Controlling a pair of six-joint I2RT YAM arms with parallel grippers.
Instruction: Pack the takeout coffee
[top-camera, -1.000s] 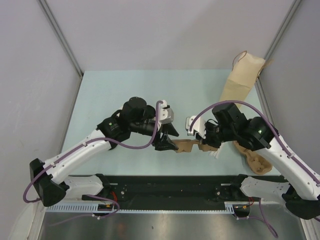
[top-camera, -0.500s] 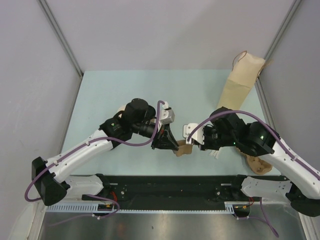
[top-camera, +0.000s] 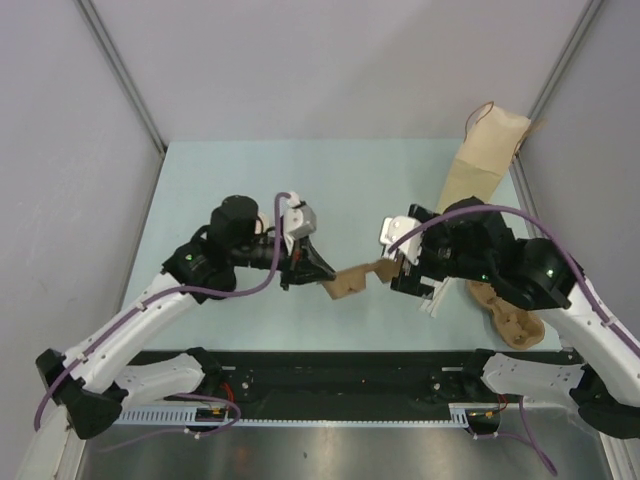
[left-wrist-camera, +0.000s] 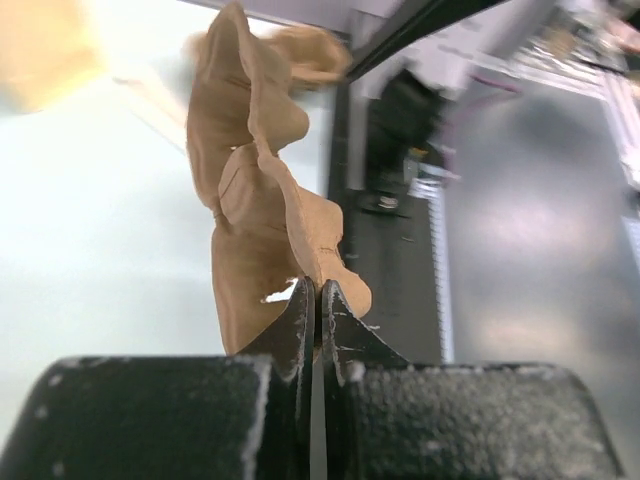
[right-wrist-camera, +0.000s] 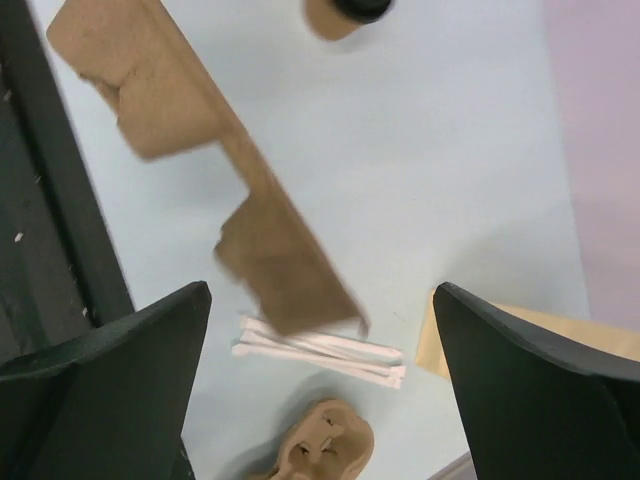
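Note:
A brown moulded-pulp cup tray (top-camera: 347, 282) hangs between the two arms, tilted, over the table's near middle. My left gripper (top-camera: 320, 271) is shut on its left edge; in the left wrist view the fingertips (left-wrist-camera: 300, 310) pinch the tray (left-wrist-camera: 255, 220) with no gap. My right gripper (top-camera: 402, 268) stands wide open just right of the tray (right-wrist-camera: 190, 140) and is not touching it. At the top edge of the right wrist view there is part of what looks like a tan cup with a black lid (right-wrist-camera: 345, 12). Part of a cup shows behind the left arm in the top view.
A second pulp tray (top-camera: 510, 318) lies at the near right, with white wrapped sticks (top-camera: 432, 301) beside it. A tall tan paper bag (top-camera: 482, 160) lies at the far right, against the wall. A black rail (top-camera: 340, 370) runs along the near table edge.
The left gripper closed on the tray and drew it leftward. The right gripper let go of the tray, opened wide and rose a little.

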